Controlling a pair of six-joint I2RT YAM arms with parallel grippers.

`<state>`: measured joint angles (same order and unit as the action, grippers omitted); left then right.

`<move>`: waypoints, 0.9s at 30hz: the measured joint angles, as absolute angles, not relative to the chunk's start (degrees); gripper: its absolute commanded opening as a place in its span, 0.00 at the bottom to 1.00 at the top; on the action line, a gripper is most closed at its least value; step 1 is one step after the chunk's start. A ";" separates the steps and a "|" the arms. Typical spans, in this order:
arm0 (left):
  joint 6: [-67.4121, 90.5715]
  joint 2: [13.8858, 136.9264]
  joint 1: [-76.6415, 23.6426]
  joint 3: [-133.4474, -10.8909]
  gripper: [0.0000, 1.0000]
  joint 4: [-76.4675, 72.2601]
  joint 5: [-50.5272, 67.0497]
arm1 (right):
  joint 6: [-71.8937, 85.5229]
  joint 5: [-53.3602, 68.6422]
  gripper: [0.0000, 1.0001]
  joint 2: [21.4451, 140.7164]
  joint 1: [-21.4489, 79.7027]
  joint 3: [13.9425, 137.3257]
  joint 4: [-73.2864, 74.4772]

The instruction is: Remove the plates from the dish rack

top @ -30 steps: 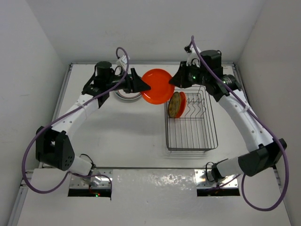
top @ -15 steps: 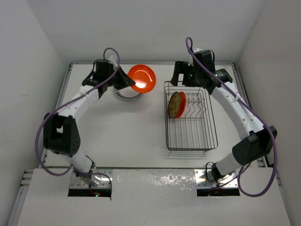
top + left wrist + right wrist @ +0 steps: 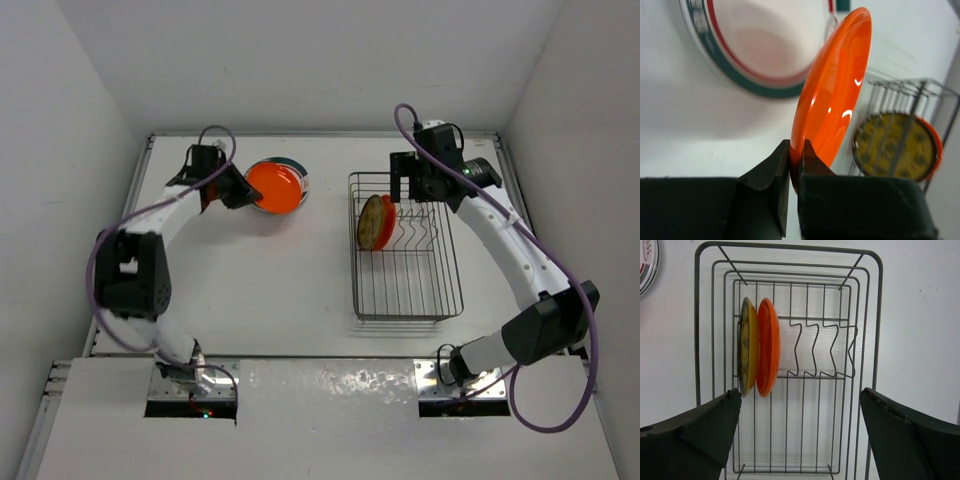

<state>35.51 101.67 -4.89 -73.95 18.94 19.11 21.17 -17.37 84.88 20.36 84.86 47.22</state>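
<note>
Pads (image 3: 777, 172) of the left gripper (image 3: 795, 147) are pressing together on the near rim of the plain orange-red plate (image 3: 832, 95), clamping it tight. This plate is hanging tilted, well to the left of the dish rack (image 3: 405, 317) and about level with the rack's far end, with its glossy face turning upward in the top view. It is hovering over a larger white plate (image 3: 747, 45) with a green-and-red rim, which is lying flat on the white table (image 3: 250, 290) on that same side of the rack. Whether the two plates are touching cannot be told.

Inside the rack, the patterned plate (image 3: 746, 352) is standing upright on edge at the left end of the row of tines (image 3: 822, 350), in the rack's far half. Its yellow patterned face is pointing out toward the rack's left side. An orange disc is showing just behind it, on the side toward the rack's middle. That is a separate plate, not the patterned plate's own back.

The right gripper (image 3: 800, 405) is hovering above the rack, over its far end in the top view. Its two fingers are spreading wide apart and grasping nothing. In the right wrist view they are framing the rack's wire floor from either side.
</note>
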 measured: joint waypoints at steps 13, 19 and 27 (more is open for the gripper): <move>39.55 74.41 -16.34 -35.44 0.34 13.54 16.08 | 19.42 -14.85 0.85 81.69 20.05 76.55 46.28; 40.88 73.95 -17.43 -29.98 1.00 12.10 13.61 | 19.64 -14.98 0.56 85.67 20.21 77.28 44.93; 40.80 58.98 -17.72 -32.58 1.00 21.04 4.93 | 20.34 -16.78 0.46 96.71 20.84 79.70 43.64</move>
